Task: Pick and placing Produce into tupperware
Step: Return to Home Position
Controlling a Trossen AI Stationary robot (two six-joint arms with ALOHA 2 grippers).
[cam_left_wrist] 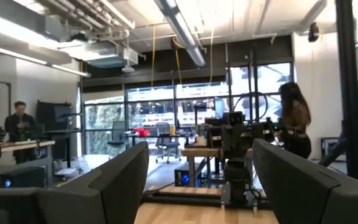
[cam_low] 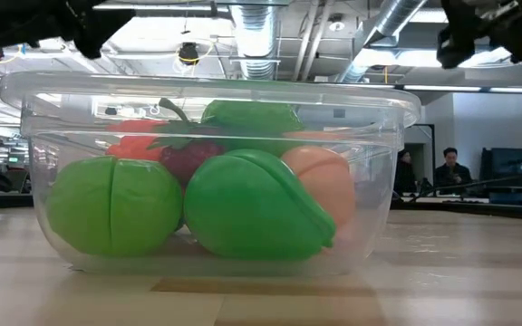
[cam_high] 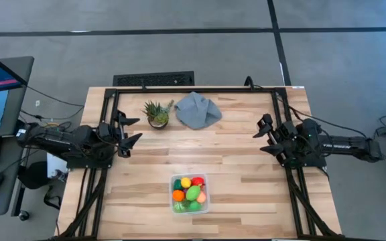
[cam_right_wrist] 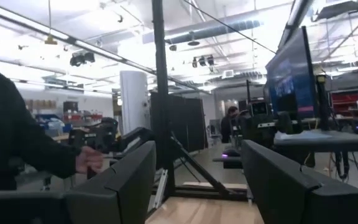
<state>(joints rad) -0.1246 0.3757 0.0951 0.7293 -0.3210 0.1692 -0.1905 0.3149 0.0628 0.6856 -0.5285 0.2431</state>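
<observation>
The clear tupperware stands near the table's front edge, at the middle, and fills the low view. The produce lies inside it: green, orange, red, yellow and pink toy pieces. My left gripper is at the table's left edge, open, with nothing between its fingers. My right gripper is at the table's right edge, also open with nothing in it. Both are far from the tupperware and point slightly upward across the table.
A small spiky green potted plant and a crumpled grey cloth sit at the table's far side. A black frame runs along the table's edges. People show in the room beyond, and a sleeve and hand in the right wrist view.
</observation>
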